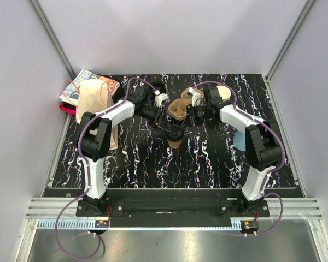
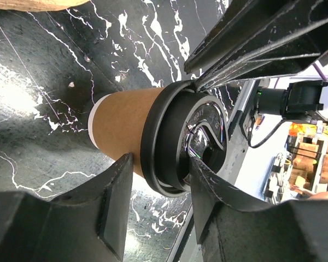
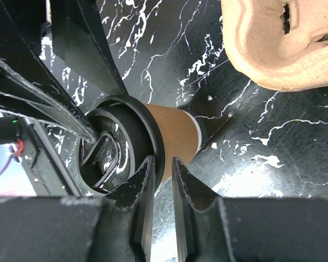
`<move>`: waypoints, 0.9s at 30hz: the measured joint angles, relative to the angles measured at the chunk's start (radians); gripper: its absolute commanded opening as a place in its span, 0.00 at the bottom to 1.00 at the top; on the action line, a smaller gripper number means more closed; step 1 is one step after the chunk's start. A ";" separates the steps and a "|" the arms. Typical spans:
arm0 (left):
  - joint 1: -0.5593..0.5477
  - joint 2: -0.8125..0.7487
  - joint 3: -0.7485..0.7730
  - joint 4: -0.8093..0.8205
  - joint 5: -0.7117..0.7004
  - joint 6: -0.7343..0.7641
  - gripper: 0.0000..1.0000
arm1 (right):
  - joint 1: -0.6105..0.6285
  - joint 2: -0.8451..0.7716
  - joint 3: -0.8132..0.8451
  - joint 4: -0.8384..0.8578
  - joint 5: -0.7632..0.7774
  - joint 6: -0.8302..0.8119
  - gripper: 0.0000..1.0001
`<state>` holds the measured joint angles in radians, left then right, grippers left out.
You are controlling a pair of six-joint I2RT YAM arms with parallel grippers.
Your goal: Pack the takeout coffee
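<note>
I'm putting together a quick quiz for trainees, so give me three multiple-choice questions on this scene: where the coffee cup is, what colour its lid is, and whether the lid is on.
1. Where is the coffee cup?
A in the paper bag
B in the cardboard tray
C between the left gripper and the right gripper

2. What colour is its lid?
A white
B black
C red

3. What state is the lid in?
A fitted on the cup
B lying on the table
C missing

Answers:
1 C, both wrist views show fingertips right at the cup.
2 B, the lid is black against the brown cup.
3 A, its rim wraps the cup's top.
</note>
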<state>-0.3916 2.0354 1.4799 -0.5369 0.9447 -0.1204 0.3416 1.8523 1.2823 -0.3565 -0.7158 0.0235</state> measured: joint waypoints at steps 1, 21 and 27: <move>-0.001 -0.001 0.000 -0.002 -0.004 0.000 0.38 | 0.003 -0.002 0.000 0.000 0.006 -0.005 0.22; -0.031 -0.017 0.018 -0.014 -0.060 0.019 0.37 | -0.018 -0.114 0.081 -0.156 0.094 -0.051 0.52; -0.031 -0.017 0.018 -0.014 -0.060 0.018 0.37 | -0.034 -0.177 0.081 -0.160 0.037 -0.051 0.52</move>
<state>-0.4221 2.0182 1.4979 -0.5514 0.8848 -0.1020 0.3073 1.6756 1.3632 -0.5163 -0.6785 -0.0280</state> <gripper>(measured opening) 0.382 0.520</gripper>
